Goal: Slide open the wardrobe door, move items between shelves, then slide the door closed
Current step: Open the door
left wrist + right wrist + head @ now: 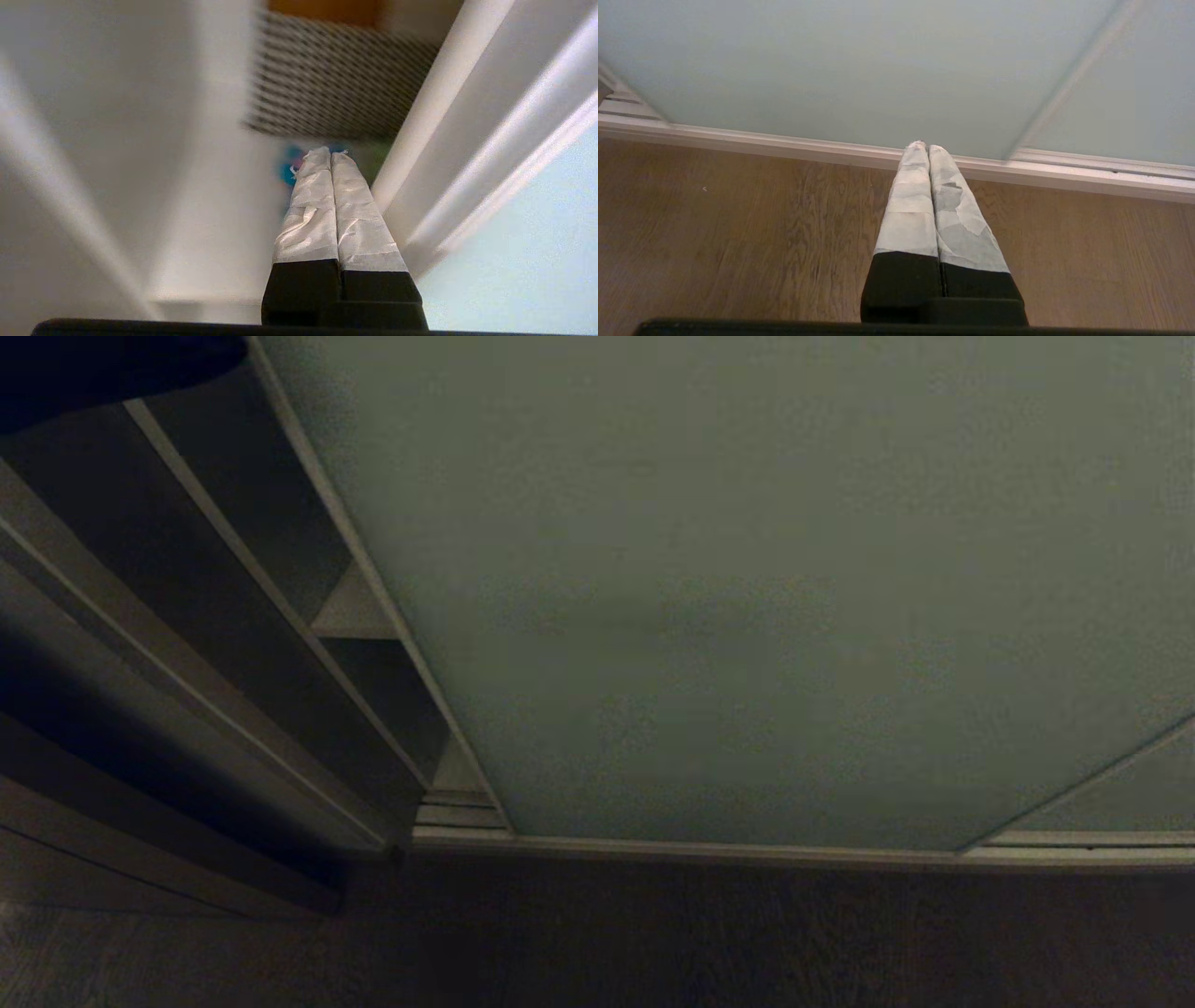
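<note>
left pincer (331, 154) closed, inside wardrobe

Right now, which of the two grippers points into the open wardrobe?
The left gripper: shut, it faces the white interior with the houndstooth cushion. The right gripper, also shut, hangs over the wooden floor before the door.

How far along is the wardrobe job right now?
The door is slid partly open, baring a strip of shelves. The left hand, closed and empty, points in toward the blue toy beside the checked cushion. Moving the toys and closing the door remain.
</note>
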Tool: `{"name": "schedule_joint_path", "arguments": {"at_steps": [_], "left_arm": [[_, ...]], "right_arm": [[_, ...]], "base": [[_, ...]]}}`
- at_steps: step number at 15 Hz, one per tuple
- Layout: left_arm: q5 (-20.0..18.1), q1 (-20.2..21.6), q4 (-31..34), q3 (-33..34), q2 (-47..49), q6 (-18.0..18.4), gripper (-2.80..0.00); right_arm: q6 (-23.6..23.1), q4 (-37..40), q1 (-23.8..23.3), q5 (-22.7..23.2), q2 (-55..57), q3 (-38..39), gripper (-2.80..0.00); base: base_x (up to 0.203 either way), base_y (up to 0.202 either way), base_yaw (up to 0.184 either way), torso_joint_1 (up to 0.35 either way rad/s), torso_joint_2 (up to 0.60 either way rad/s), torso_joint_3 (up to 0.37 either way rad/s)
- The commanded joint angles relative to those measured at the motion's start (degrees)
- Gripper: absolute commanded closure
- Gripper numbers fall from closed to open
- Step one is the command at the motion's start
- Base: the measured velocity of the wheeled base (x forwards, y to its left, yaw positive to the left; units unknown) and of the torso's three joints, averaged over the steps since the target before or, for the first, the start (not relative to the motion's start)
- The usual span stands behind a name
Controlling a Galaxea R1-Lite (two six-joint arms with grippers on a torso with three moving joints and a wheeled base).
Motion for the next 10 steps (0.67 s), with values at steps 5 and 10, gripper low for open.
{"name": "schedule_joint_path", "arguments": {"at_steps": [5, 10], "left_arm": [[4.7, -2.8, 0.7, 0.7, -1.2, 0.8, 0.0], [5.3, 5.7, 6.7, 15.8, -11.7, 0.0, 0.0]], "right_arm": [[0.0, 0.0, 0.0, 0.0, -0.1, 0.0, 0.0], [0.0, 0.0, 0.0, 0.0, -0.1, 0.0, 0.0]], "base": [[0.0, 0.0, 0.0, 0.0, 0.0, 0.0], [0.0, 0.0, 0.0, 0.0, 0.0, 0.0]]}}
